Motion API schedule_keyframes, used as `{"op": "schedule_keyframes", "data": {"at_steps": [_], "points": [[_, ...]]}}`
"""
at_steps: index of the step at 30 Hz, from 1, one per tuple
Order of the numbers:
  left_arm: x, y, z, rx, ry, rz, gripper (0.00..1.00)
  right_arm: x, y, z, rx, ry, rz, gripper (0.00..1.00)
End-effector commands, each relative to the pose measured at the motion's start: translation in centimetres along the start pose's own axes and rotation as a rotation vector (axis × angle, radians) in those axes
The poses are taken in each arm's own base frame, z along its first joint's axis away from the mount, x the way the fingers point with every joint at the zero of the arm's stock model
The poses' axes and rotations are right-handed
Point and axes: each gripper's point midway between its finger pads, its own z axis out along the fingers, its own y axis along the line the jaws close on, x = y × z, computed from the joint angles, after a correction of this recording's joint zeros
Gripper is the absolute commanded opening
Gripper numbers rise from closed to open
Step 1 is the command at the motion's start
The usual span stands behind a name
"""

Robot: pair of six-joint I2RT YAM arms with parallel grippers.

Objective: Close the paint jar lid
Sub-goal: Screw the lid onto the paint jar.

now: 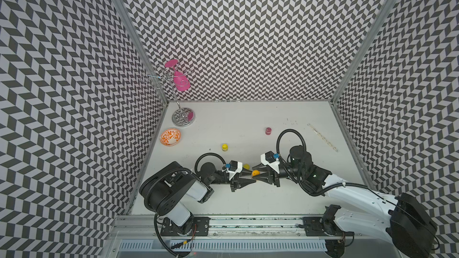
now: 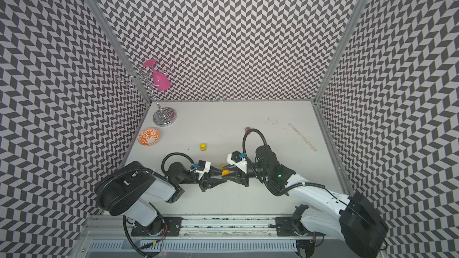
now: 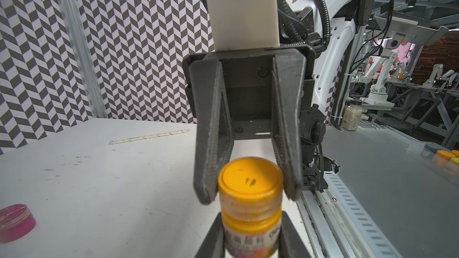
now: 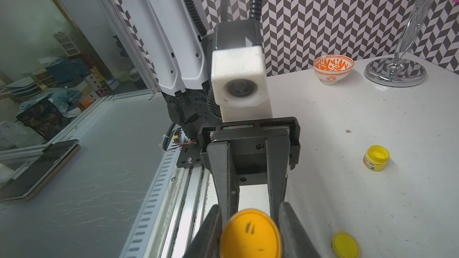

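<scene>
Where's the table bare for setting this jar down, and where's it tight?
Barest: the back middle, between the glass rack and the clear strip, behind the red pot. Also the front strip, between the orange jar and the rail. Tight: around that jar, near the open yellow jar and loose yellow lid.

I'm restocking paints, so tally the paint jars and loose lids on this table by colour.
Orange: 1, orange jar, lid on.
Yellow: 2, open yellow jar and loose yellow lid.
Red: 1, red piece, jar or lid unclear.
Total: 4

Orange bowl [image 1: 170, 137], chrome stand [image 1: 180, 117] (pink glass [image 1: 181, 83] hanging), clear ruler [image 1: 322, 137]
</scene>
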Motion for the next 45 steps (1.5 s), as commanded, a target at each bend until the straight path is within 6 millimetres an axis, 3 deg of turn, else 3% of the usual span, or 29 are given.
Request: {"op": "schedule_keyframes", "data": {"at_steps": [1, 11, 19, 24, 29, 37, 45], "points": [[-6.7, -1.8, -0.6, 0.035, -0.219, 0.281, 0.26, -0.5, -0.3, -0.1, 0.041, -0.047, -0.006, 0.23], [-11.5, -1.3, -2.0, -0.124, -0.363, 0.334, 0.24, 1.8, -0.6, 0.9, 0.189, -0.019, 0.079, 0.18], [-15.2, 3.3, -4.2, -0.464, -0.470, 0.339, 0.24, 2.4, -2.0, 2.4, 0.366, -0.015, 0.161, 0.16], [-17.1, 7.0, -5.7, -0.786, -0.428, 0.376, 0.24, 3.9, -3.7, 4.0, 0.538, 0.070, 0.205, 0.15], [-19.1, 8.9, -6.9, -0.951, -0.422, 0.369, 0.24, 5.4, -4.4, 5.7, 0.643, 0.116, 0.238, 0.15], [-19.5, 9.3, -7.1, -0.981, -0.416, 0.353, 0.24, 6.7, -4.3, 6.2, 0.683, 0.123, 0.261, 0.15], [-16.7, 9.4, -6.3, -0.942, -0.349, 0.336, 0.24, 5.9, -3.6, 6.1, 0.640, 0.095, 0.254, 0.26]]}}
